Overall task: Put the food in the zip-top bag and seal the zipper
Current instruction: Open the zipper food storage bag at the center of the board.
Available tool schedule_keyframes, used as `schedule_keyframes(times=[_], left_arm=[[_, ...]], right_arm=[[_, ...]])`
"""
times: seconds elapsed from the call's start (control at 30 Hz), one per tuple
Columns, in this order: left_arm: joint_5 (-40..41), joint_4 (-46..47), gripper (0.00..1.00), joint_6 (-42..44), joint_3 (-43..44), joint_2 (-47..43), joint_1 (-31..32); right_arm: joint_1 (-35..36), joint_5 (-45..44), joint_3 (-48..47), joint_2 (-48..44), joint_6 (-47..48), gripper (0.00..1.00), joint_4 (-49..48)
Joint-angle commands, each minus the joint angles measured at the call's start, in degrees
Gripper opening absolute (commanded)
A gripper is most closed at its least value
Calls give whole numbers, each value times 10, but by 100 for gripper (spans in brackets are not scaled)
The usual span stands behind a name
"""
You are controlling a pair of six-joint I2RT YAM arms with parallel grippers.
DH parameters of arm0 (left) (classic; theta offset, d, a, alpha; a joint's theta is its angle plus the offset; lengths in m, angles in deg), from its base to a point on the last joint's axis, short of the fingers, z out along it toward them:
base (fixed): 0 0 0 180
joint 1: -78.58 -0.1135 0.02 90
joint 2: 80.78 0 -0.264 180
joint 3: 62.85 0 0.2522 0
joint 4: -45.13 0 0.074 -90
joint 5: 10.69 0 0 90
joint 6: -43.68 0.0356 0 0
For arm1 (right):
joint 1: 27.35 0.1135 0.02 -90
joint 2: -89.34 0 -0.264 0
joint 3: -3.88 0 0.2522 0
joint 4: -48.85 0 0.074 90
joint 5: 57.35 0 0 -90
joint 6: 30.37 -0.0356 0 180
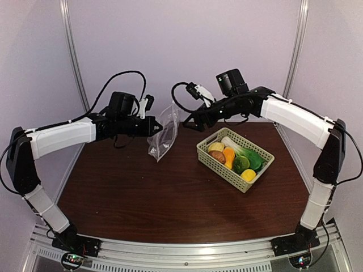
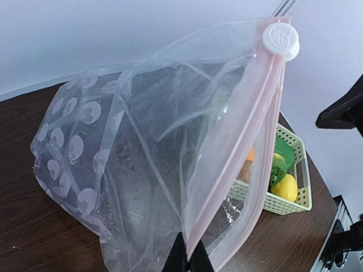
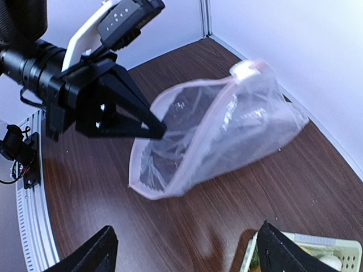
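Note:
The clear zip-top bag with whitish dots hangs from my left gripper, its bottom hanging above the table. In the left wrist view the fingers are shut on one lip of the pink zipper, and the white slider sits at the far end. The bag's mouth gapes open toward my right gripper, which is open, empty and hovering just right of the bag. The food, lemons, orange and brown pieces, dark green vegetable and leek, lies in the basket.
The pale green mesh basket stands right of the bag, under the right arm; its corner shows in the right wrist view. Dark wooden table with walls close behind and at both sides.

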Motion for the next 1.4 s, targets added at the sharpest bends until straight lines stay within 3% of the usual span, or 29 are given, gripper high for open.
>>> schedule_keyframes(times=[0.0, 0.17, 0.33, 0.43, 0.6, 0.7, 0.87, 0.93, 1.0, 1.07, 1.37], left_arm=[[22, 86, 0, -82, -11, 2, 21], [56, 85, 0, -97, -11, -13, 36], [86, 47, 0, -83, -18, -44, 37], [154, -4, 0, -50, -9, -57, 37], [172, -24, 0, -7, -6, -67, 37], [181, -46, 0, 11, 14, -52, 37], [197, -69, 0, 53, 47, -12, 35], [197, -77, 0, 62, 51, 1, 27], [181, -79, 0, 62, 47, 5, 17], [176, -78, 0, 68, 40, 3, 13], [81, -68, 0, 91, 27, -1, 4]], right_arm=[[48, -63, -82, 65, -30, 87, -10], [63, -228, -116, 116, -99, 86, -25], [51, -319, -133, 155, -153, 74, -10], [32, -340, -117, 146, -170, 66, -21], [18, -343, -113, 139, -149, 60, -23], [18, -292, -114, 140, -131, 60, -29], [19, 27, -138, 138, -67, 71, 8], [19, 95, -145, 125, -37, 78, 60], [14, 95, -131, 94, -11, 92, 92], [1, 81, -94, 58, 15, 95, 105], [-115, -25, 55, 1, 117, 86, 143]])
